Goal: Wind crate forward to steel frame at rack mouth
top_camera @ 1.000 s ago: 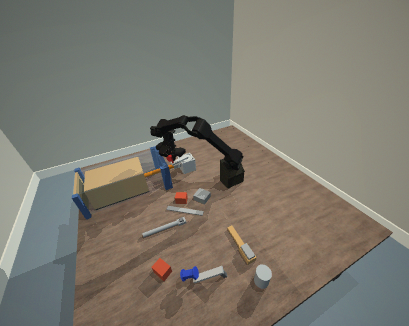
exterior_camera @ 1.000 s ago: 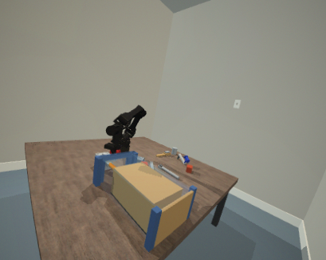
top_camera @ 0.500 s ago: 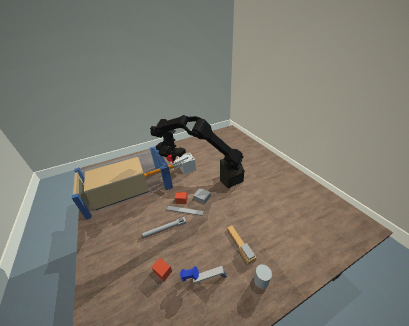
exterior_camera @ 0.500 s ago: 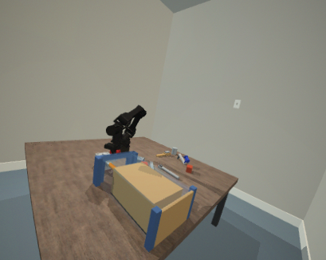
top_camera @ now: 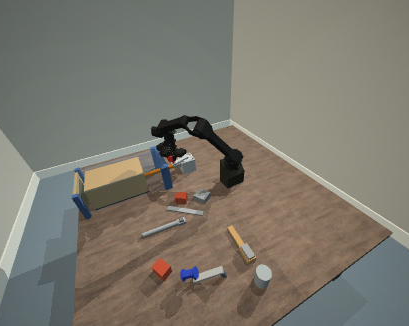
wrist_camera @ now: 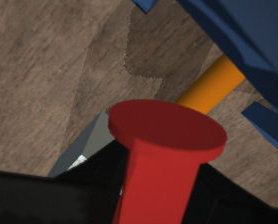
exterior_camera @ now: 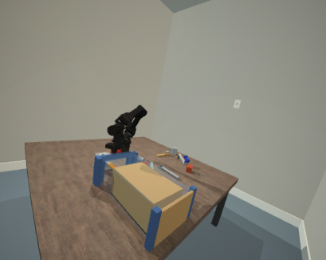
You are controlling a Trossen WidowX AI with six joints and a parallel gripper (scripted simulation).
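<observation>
The tan crate sits flat inside the clear-panelled cubby. An orange strap runs from its front through the blue frame to the grey winch. A gap shows between crate front and frame. The red knob of the winch handle stands upright over the winch. My gripper points down and is shut on this knob, beside the frame. The handle's key and the winch's hole are hidden.
Nearer the camera lie a red block, a grey block, a flat bar, a long grey tool, an orange-handled tool, a blue-knobbed crank, a red cube and a grey cylinder.
</observation>
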